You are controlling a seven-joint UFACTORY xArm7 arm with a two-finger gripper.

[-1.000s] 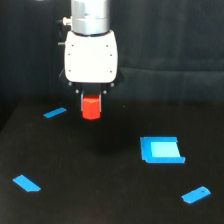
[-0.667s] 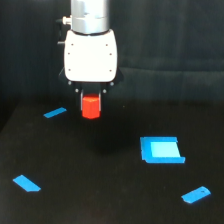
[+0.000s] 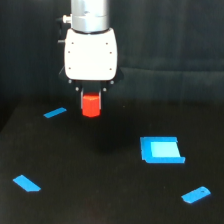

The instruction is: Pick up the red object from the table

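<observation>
Currently the end effector point(image 3: 91, 100) is clamped on the red object point(image 3: 91, 106), which hangs between the two short fingers below the white wrist housing point(image 3: 91, 54). The block appears clear of the worktop point(image 3: 100, 190): a faint shadow lies on the surface toward 5 o'clock from it, apart from the block. Judged from this, the grasp step is complete and the lift step is in hand.

Surrounding items, by direction from the end effector:
- narrow blue strip point(image 3: 55, 112), 9 o'clock, near;
- large blue square piece point(image 3: 161, 149), 4 o'clock;
- blue strip point(image 3: 26, 183), 7 o'clock, well apart;
- blue strip point(image 3: 195, 194), 4 o'clock, farthest.

Next move: raise vertically with grip pressure maintained. No blue piece obstructs the path.
</observation>
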